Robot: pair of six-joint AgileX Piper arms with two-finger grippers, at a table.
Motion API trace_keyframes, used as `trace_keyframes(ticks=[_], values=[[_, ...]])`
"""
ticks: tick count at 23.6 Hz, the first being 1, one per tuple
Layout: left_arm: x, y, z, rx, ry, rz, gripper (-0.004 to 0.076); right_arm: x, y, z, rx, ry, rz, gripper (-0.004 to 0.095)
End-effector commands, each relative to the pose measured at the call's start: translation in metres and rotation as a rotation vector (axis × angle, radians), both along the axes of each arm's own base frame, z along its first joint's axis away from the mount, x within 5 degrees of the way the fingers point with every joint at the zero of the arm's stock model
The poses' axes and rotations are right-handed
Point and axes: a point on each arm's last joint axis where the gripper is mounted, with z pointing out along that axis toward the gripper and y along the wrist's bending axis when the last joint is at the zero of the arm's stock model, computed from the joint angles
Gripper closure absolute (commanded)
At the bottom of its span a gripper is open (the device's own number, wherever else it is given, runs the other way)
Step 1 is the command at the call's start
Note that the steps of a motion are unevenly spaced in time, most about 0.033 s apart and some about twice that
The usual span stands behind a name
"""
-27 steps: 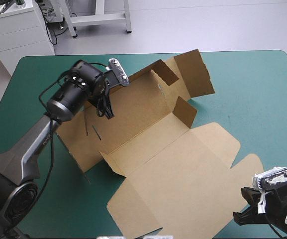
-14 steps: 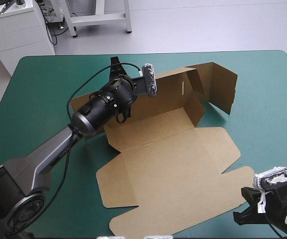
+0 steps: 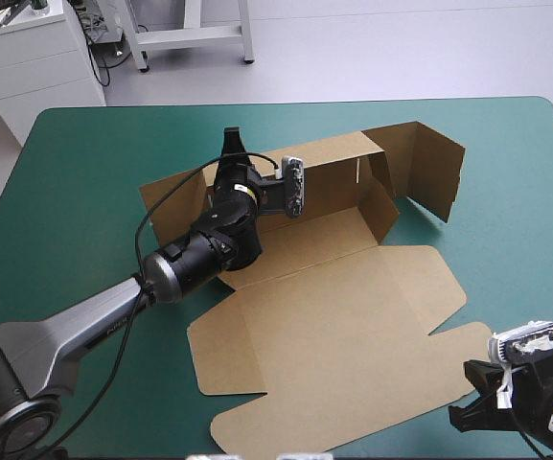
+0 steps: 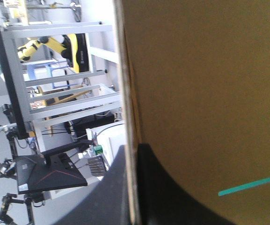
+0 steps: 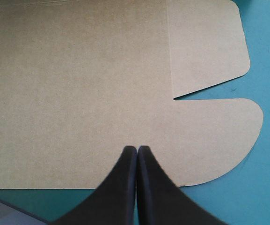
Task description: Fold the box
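Teal-green counter [image 3: 84, 172], with the brown box [image 3: 334, 316] sitting around the middle and a bit toward the far side. It's only partly built, I'd say.

What looks done: the long back wall [image 3: 329, 172] is standing up along the far side, and the left jaws are pinching its top edge. In the left wrist view the black fingers [image 4: 172, 197] sit 1 on each side of the board with just the sheet between them. At the right end, a side flap [image 3: 429, 168] is also upright and swung outward, and a shorter inner flap [image 3: 383, 206] stands next to it.

What's left, as far as I can judge: quite a lot. The big lid panel [image 3: 353, 335] lies flat on the counter toward the near edge, and its rounded flap [image 5: 219, 136] is flat too. The front wall isn't raised. The left end flap [image 3: 166, 206] is partly hidden by the arm, so I can't tell how far up it is. Nothing looks tucked or locked yet, so the back wall probably stays up only because it's held.

The right jaws are pressed together in 1 pointed arch and hold nothing. They hover high above the lid's near edge, beside that rounded flap, well apart from the left arm's work. I'd call it early days: 1 wall up, the rest to go.
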Motion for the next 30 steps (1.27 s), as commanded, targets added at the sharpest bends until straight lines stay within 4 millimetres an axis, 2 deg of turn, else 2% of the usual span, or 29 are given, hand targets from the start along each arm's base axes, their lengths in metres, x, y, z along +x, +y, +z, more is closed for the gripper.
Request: trace_keyframes(ticks=[1,5,9,15,18,20,22,26,30], values=[[-0.007,0.006,0.022,-0.020,-0.184,-0.063,0.0756,0.004,0.001,0.010,0.029,-0.062,-0.007,0.0931],[-0.011,0.004,0.011,-0.016,-0.289,-0.142,0.0756,0.004,0.001,0.011,0.030,-0.063,-0.007,0.0931],[-0.026,0.014,0.011,-0.111,-0.264,-0.181,0.0756,0.004,0.001,0.011,0.037,-0.063,-0.013,0.0931],[-0.064,0.052,0.024,-0.267,-0.232,-0.176,0.0756,0.004,0.001,0.011,0.041,-0.063,-0.017,0.0930],[-0.077,0.064,0.046,-0.405,-0.216,-0.155,0.0756,0.004,0.001,0.011,0.041,-0.063,-0.017,0.0931],[-0.083,0.066,0.060,-0.431,-0.192,-0.181,0.0756,0.004,0.001,0.011,0.041,-0.063,-0.017,0.0931],[-0.088,0.064,0.061,-0.444,-0.118,-0.198,0.0756,0.004,0.001,0.011,0.041,-0.063,-0.017,0.0931],[-0.104,0.055,0.045,-0.390,0.117,-0.248,0.0756,0.004,0.001,0.011,0.045,-0.061,-0.020,0.0931],[-0.101,0.052,0.042,-0.357,0.116,-0.260,0.0756,0.004,0.001,0.011,0.045,-0.061,-0.020,0.0931]])
